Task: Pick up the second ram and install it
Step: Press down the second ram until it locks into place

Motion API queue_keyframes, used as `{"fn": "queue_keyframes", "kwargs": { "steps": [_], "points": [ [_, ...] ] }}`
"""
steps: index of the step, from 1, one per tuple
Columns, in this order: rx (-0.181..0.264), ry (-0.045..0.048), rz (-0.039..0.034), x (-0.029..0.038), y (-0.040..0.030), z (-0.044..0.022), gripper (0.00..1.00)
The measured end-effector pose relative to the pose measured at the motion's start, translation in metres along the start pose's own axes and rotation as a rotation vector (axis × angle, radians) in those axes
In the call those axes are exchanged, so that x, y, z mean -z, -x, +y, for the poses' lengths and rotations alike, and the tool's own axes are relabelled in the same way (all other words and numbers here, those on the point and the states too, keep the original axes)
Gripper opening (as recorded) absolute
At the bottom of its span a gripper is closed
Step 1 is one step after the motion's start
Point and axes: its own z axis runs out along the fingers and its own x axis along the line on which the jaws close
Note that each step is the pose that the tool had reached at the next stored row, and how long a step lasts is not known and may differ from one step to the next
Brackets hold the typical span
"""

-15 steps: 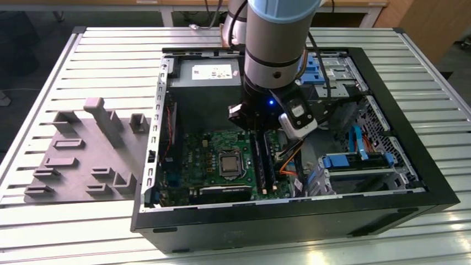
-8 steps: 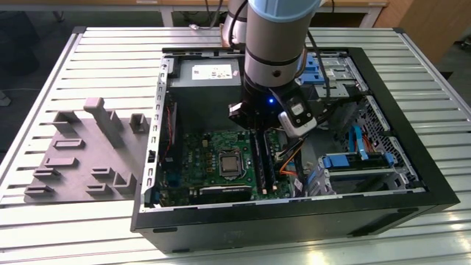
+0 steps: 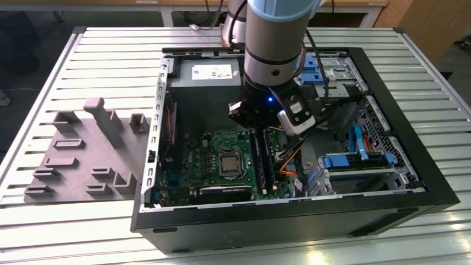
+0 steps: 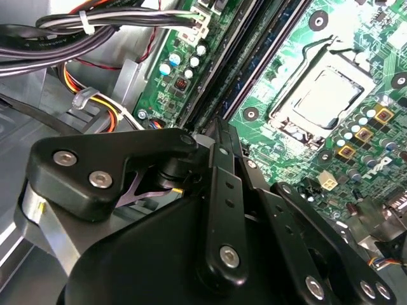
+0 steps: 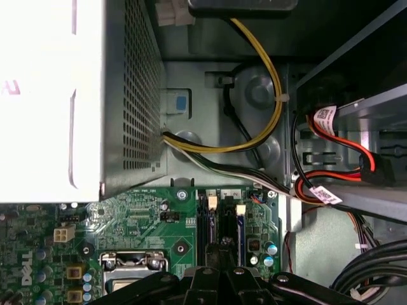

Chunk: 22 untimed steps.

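- The second ram [image 3: 256, 158] looks like the long, thin, dark stick lying along the memory slots [image 3: 266, 165] on the green board [image 3: 209, 157], on the side of the slots nearest the chip socket
- I cannot tell if the stick is pushed all the way down into its slot
- The gripper [image 3: 254, 128] is low inside the computer case [image 3: 412, 149], right above one end of that stick
- In both wrist views the gripper [image 4: 216, 130] [image 5: 222, 249] points down at the slots, very near them
- The gripper is fully shut, but I cannot tell if it has hold of the stick
- The square chip socket [image 4: 327, 95] with its shiny metal frame is just beside the slots
- A big grey metal box [image 5: 51, 95] with small holes in its side sits at one end of the board
- Yellow, black and white wires [image 5: 267, 82] curve from beside that box to the board's edge
- Blue drive trays [image 3: 353, 160] sit on the exterior view's right of the case
- A grey block with pegs and steps [image 3: 81, 149] lies on the slatted table [image 3: 59, 221], on the exterior view's left, well apart from the gripper
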Motion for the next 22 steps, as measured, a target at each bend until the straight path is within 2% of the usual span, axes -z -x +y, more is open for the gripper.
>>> {"fn": "queue_keyframes", "kwargs": {
  "steps": [13,22],
  "points": [
    [0.000,0.0005,0.0000,-0.0051,-0.0002,0.0008,0.11],
    [0.000,0.0006,0.0000,-0.0063,-0.0003,0.0024,0.11]
  ]
}}
